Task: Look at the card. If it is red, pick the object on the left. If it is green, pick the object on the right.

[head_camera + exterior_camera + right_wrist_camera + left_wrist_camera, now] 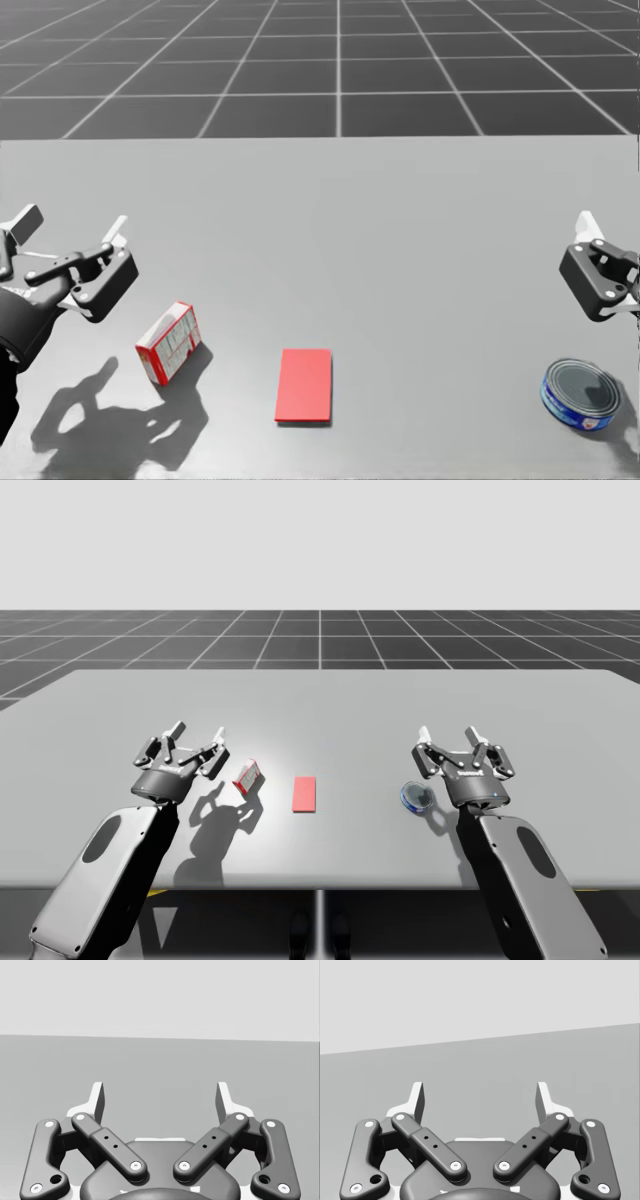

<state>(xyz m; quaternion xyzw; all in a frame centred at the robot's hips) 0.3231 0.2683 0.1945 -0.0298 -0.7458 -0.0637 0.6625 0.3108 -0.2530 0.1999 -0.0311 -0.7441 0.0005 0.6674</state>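
- Red card (303,385) lies flat on the grey tabletop (400,250), close to my edge, abt in the middle btw my two arms;
- Blue flat round can (580,394) sits to the card's right, well apart from it, flat side up;
- Red & white box (168,342) lies left of the card, near it, turned at a slant;
- L pincer (198,732) hangs just left of the box, up off the tabletop, not touching the box; its fingers are spread wide;
- R pincer (447,732) hangs just past the can & a bit to its right, not touching; fingers spread wide too;
- Further off: more grey tabletop, then a dark grid floor (320,635).
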